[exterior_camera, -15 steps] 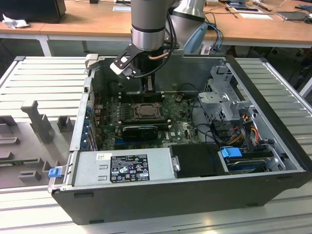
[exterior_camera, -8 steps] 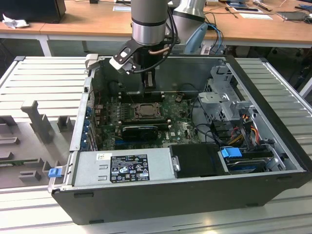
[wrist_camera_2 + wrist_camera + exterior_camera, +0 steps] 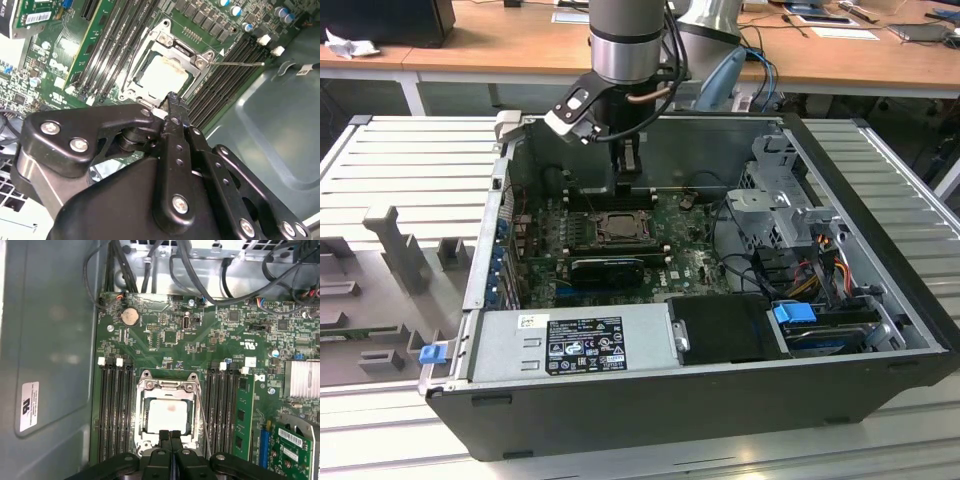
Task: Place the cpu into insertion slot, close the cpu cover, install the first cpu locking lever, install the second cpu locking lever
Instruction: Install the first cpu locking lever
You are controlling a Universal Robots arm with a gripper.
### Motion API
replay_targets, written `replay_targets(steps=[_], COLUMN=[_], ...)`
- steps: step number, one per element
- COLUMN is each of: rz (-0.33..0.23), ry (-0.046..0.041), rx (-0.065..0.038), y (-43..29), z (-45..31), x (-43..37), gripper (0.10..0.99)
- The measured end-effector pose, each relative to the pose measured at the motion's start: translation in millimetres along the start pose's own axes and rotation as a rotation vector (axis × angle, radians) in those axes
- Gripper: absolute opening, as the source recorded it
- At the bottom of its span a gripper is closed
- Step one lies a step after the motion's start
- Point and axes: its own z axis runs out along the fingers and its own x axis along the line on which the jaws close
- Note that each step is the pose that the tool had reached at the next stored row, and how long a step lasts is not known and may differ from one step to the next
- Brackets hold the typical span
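The cpu [image 3: 167, 415] is seated in the insertion slot [image 3: 145, 413] and framed by the lowered cpu cover [image 3: 167, 386]. The claw [image 3: 171, 436] is closed on nothing at the cover's edge, seemingly to work the locking lever [image 3: 203, 415] alongside the cover.

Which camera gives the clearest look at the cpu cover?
The first wrist view: the cpu cover lies nearly face-on, its frame around the cpu. The second wrist view shows it slanted, partly behind the gripper. The exterior view shows it from afar.

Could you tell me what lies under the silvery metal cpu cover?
The silvery metal cpu cover frames the pale silvery-beige square cpu; the chip's edges and the insertion slot beneath are hidden.
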Motion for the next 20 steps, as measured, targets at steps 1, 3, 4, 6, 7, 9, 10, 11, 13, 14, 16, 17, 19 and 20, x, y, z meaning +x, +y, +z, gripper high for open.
replay_targets(steps=[1,3,4,6,7,9,10,11,13,14,16,17,19,20], rz=[-0.021,-0.051,-0.058,-0.078,-0.085,-0.094,-0.096,-0.101,-0.113,-0.121,-0.134,-0.144,-0.166,-0.174], ry=[0.0004,0.0012,0.0014,0.0020,0.0021,0.0023,0.0024,0.0025,0.0029,0.0031,0.0034,0.0037,0.0043,0.0046], rx=[0.001,0.001,0.001,0.002,0.002,0.002,0.002,0.003,0.003,0.003,0.003,0.004,0.004,0.004], y=[0.0,0.0,0.0,0.0,0.0,0.0,0.0,0.0,0.0,0.0,0.0,0.0,0.0,0.0], z=[0.0,0.0,0.0,0.0,0.0,0.0,0.0,0.0,0.0,0.0,0.0,0.0,0.0,0.0], x=[0.0,0.0,0.0,0.0,0.0,0.0,0.0,0.0,0.0,0.0,0.0,0.0,0.0,0.0], gripper=[0.106,0.106,0.106,0.106,0.106,0.106,0.106,0.106,0.106,0.106,0.106,0.106,0.106,0.106])
